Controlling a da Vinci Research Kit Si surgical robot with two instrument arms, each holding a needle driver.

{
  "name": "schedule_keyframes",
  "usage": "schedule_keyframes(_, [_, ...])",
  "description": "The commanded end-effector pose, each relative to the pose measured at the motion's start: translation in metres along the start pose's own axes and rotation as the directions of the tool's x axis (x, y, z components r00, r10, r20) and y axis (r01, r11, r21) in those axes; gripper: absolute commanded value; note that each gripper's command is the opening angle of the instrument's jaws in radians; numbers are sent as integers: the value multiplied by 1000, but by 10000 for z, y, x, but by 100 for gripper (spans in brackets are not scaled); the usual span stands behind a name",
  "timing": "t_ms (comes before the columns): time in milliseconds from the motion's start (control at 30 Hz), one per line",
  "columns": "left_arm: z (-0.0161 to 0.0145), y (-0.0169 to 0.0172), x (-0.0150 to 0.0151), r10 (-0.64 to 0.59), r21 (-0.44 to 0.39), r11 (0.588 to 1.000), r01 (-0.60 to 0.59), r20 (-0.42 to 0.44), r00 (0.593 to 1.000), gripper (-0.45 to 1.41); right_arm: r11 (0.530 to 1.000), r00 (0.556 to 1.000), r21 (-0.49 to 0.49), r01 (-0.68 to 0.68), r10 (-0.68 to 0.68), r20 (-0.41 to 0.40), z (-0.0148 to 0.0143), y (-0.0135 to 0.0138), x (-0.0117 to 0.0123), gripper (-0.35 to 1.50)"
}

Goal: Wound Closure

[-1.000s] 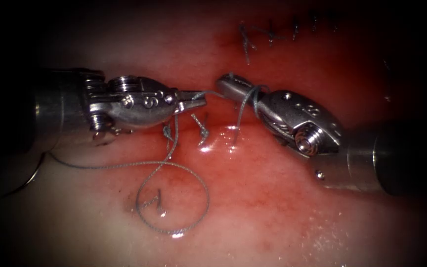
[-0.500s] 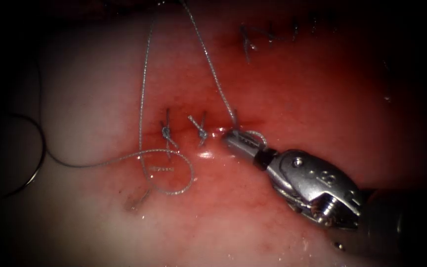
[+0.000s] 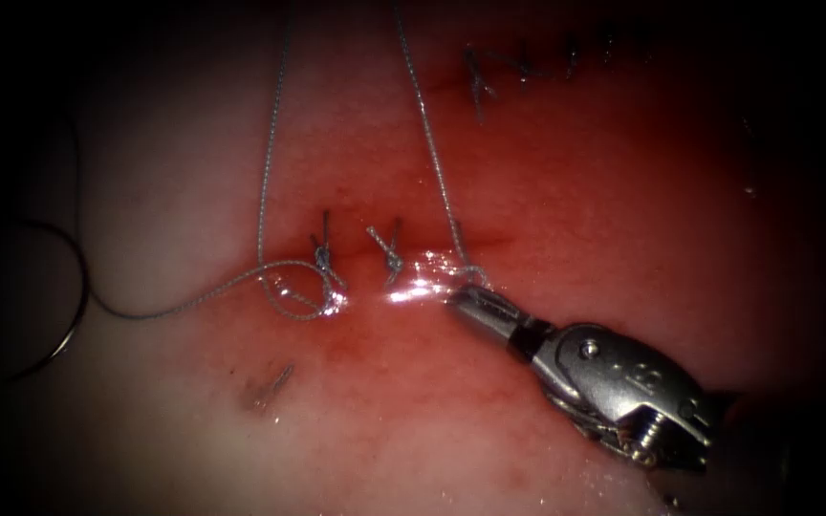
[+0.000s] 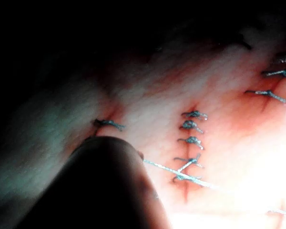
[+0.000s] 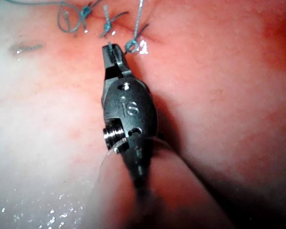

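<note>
The tissue (image 3: 547, 191) lies pale at the left and reddened with fluid around the cut (image 3: 403, 258), which runs across the middle of the endoscope view and carries two tied stitches (image 3: 322, 256) side by side, with a further row of stitches (image 3: 528, 67) higher up toward the right. The curved needle (image 3: 67, 287) rests free on the pale tissue far to the left of the cut, not in the tissue and held by neither tool. From it the thread (image 3: 270, 172) runs right to a small loop (image 3: 303, 291) beside the leftmost stitch, then climbs out of sight at the top; a second strand (image 3: 427, 143) comes down steeply from the top to the cut, just right of the two stitches. The right tool (image 3: 475, 301) enters from the lower right, its shaft angled up and to the left, tips low against the wet tissue at the cut. Its jaws are together, clamped on the thread where that strand meets the tissue; the right wrist view shows the right tool (image 5: 112, 55) with a small loop of thread (image 5: 131, 45) at its tips.
</note>
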Motion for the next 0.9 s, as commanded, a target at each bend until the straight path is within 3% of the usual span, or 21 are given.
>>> schedule_keyframes(33, [9, -9, 6, 4, 16, 1000, -4, -12, 1000, -45, 1000, 1000, 1, -2, 2, 0, 3, -6, -8, -35])
schedule_keyframes(300, [16, -66, 9, -8, 219, 976, 23, -66, 998, -45, 1000, 1000, 3, 3, -3, -6, 4, -5, -7, -35])
schedule_keyframes(500, [25, -59, 12, -10, 236, 971, 24, -58, 998, -45, 1000, 999, 16, 26, -27, 47, -2, -9, -25, -35])
schedule_keyframes(733, [31, -75, 18, 18, 237, 972, -5, -53, 998, -45, 990, 979, 35, 139, -143, 148, -26, -24, -74, -35])
schedule_keyframes(900, [35, -75, 17, 30, 244, 970, -17, -51, 998, -45, 987, 972, 42, 158, -163, 168, -23, -26, -81, -35])
